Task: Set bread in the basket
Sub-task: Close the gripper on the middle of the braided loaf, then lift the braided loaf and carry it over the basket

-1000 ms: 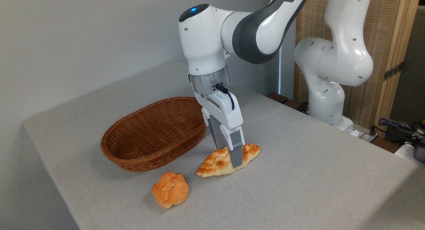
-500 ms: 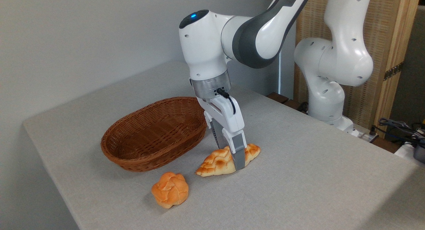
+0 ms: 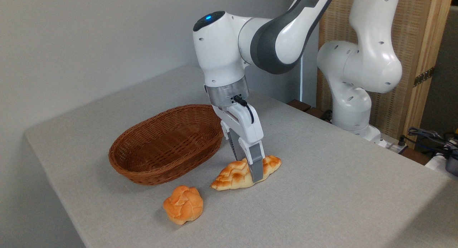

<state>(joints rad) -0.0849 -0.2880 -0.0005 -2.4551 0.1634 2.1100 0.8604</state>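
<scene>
Gripper (image 3: pixel 250 169) is down over the loaf (image 3: pixel 236 174), one finger on each side and starting to close on it — the loaf lies on the table (image 3: pixel 322 190), just right of the basket (image 3: pixel 157 169). A bun (image 3: pixel 183 204) sits nearby, in front.

Braided bread (image 3: pixel 232 174) lies beside wicker basket (image 3: pixel 157 169).
</scene>
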